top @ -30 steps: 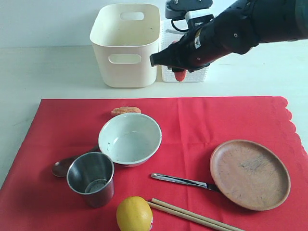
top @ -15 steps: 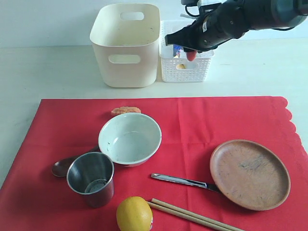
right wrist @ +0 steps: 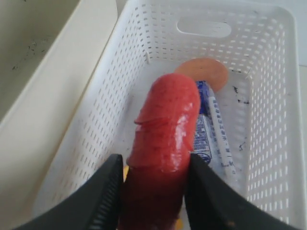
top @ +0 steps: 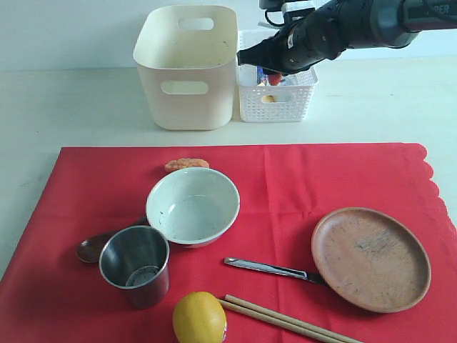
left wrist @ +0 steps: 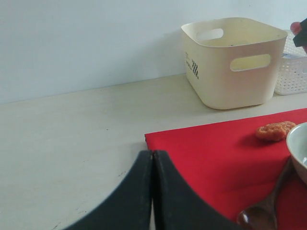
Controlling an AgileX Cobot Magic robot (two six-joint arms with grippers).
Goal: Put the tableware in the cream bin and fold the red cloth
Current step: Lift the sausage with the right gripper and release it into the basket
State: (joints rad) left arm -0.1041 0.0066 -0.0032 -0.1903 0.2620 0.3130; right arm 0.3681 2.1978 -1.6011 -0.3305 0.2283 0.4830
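The right gripper point(right wrist: 153, 191) is clamped on a red sausage point(right wrist: 165, 129), its jaws pressed against the sausage's sides. It is held above the white basket point(top: 275, 107), which stands just beside the cream bin point(top: 187, 107). In the right wrist view the sausage's long axis is seen to run straight out from the jaws, over the basket's inside, where other toy food lies. A release there is judged to be the step in hand, and the bin wall close by is to be kept clear of.

The left gripper point(left wrist: 152, 191) is pressed shut with nothing in it and is held well above the table near the left back corner of the red cloth point(top: 321, 179).

No tableware has been binned; all of it lies on the cloth, in front of the bin. The spoon point(top: 91, 249), cup point(top: 136, 266) and bowl point(top: 193, 206) are placed nearer the left arm, the plate point(top: 371, 257) nearer the right. The knife point(top: 268, 268) is laid crosswise, one end at the plate, and the chopsticks point(top: 285, 320) are slanted toward the front right.
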